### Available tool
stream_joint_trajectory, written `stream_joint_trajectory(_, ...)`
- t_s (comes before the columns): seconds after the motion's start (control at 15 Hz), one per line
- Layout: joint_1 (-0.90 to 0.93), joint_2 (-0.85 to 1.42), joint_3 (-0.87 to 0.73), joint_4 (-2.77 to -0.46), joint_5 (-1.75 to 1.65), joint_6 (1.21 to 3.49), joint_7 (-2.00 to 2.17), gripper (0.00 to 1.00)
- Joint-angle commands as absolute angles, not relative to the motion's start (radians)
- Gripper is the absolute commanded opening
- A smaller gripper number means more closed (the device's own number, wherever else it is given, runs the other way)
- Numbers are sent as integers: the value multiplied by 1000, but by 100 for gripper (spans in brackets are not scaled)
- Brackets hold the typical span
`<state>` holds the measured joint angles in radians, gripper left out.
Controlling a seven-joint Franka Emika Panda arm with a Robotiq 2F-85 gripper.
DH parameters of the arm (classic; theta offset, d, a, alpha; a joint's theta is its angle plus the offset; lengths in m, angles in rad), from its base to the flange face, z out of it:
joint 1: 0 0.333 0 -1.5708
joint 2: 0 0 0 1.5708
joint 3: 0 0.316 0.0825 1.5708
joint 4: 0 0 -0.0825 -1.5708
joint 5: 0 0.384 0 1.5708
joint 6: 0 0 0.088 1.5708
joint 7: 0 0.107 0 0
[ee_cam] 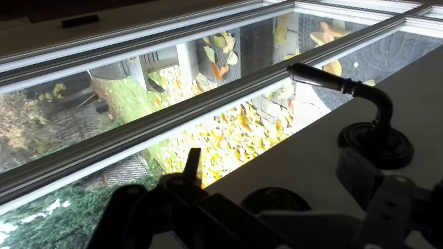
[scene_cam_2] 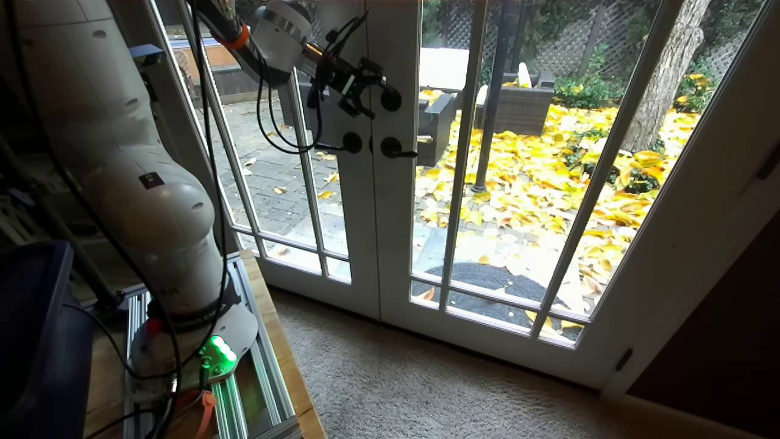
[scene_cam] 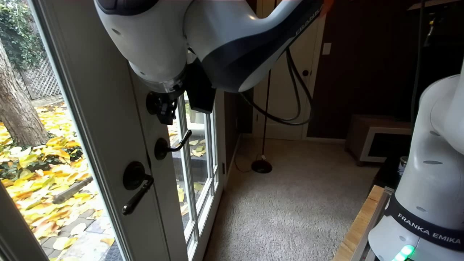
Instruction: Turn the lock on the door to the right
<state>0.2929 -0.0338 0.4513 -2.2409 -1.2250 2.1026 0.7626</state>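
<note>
I bet the lock (ee_cam: 275,199), low in the wrist view, turns stiffly; the wide-spread hand (ee_cam: 275,169) should pinch its middle.

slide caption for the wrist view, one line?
Open gripper framing the black lock on the door, lever handle nearby, yellow leaves outside.

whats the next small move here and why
I'd probably ease the open tool slightly closer to the lock on the door, with its fingers either side of it. In the wrist view the lock shows between the spread fingers, so they look roughly lined up; it's partly hidden, and I can't make out contact.
</note>
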Motion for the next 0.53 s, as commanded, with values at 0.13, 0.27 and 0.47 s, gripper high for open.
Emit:
stream_joint_trajectory(0.13, 325, -34, 423, -2242, -1239, 2101, 755, 100)
stream_joint_trajectory(0.27, 334, -33, 422, -2245, -1254, 2111, 727, 100)
stream_joint_trajectory(0.47, 345, -31, 421, -2252, -1277, 2152, 676, 100)
